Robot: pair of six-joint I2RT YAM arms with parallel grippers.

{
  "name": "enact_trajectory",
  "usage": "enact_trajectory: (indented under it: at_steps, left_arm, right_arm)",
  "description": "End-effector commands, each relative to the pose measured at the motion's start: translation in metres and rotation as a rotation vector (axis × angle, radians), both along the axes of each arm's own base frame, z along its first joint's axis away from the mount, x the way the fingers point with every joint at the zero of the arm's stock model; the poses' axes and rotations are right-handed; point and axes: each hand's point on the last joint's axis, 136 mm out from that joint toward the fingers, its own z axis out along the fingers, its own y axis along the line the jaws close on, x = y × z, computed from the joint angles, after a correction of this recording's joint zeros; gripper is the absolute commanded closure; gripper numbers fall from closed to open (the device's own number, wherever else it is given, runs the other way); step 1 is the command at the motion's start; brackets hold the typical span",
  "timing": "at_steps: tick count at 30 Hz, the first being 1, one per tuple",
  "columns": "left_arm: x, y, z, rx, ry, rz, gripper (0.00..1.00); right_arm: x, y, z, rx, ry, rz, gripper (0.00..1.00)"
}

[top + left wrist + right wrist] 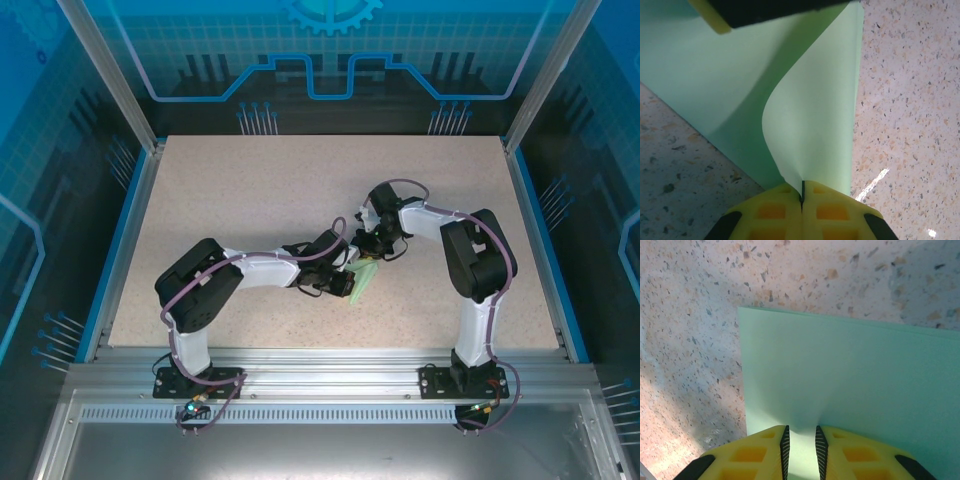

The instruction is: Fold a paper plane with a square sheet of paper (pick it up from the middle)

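Note:
The square sheet of paper (362,281), pale mint green, sits at the table's middle between both grippers. In the left wrist view the sheet (812,100) curls up off the table in a smooth bend, and my left gripper (802,194) is shut on its raised edge. A yellow-padded finger (715,17) of the other gripper rests on the far part of the sheet. In the right wrist view the sheet (855,375) lies mostly flat, and a small hump of it rises between the narrowly spaced jaws of my right gripper (800,435), which does not yet grip it. From above, the left gripper (343,281) and right gripper (377,250) nearly touch.
The speckled beige tabletop (250,200) surrounds the paper, bounded by blue rails (120,250) and aluminium posts. The two forearms converge at the centre, close to each other.

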Motion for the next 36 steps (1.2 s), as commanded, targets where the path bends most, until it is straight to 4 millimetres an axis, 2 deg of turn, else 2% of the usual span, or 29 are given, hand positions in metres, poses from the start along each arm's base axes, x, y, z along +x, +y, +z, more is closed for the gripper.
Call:
enact_trajectory:
  at_steps: [1,6,9,11,16,21,22,24,36]
  left_arm:
    - [0.003,0.004,-0.011,0.026,0.003,-0.013,0.98]
    - [0.002,0.004,-0.01,0.027,0.005,-0.018,0.98]
    - [0.003,0.003,-0.009,0.025,0.0,-0.021,0.98]
    - [0.003,0.002,-0.008,0.021,0.0,-0.025,0.98]
    - [0.004,0.0,-0.008,0.023,0.004,-0.032,0.98]
    - [0.003,0.001,-0.008,0.026,0.006,-0.033,0.98]
    - [0.003,0.001,-0.008,0.026,0.006,-0.034,0.98]
    - [0.003,0.001,-0.008,0.026,0.009,-0.032,0.98]
    - [0.002,0.003,-0.01,0.039,0.014,-0.031,0.98]
  right_arm:
    - [-0.011,-0.003,0.007,0.007,0.024,-0.022,0.75]
    - [0.002,-0.028,0.046,0.048,-0.075,-0.144,0.72]
    - [-0.004,-0.037,0.059,0.08,-0.102,-0.182,0.72]
    - [-0.015,-0.034,0.064,0.126,-0.101,-0.184,0.75]
    - [-0.041,-0.015,0.054,0.218,-0.043,-0.172,0.79]
    - [-0.048,-0.001,0.042,0.222,-0.013,-0.146,0.81]
    - [-0.055,-0.003,0.03,0.209,0.014,-0.148,0.82]
    - [-0.055,-0.005,0.024,0.199,0.025,-0.148,0.82]
    - [-0.055,-0.013,-0.007,0.159,0.062,-0.158,0.82]
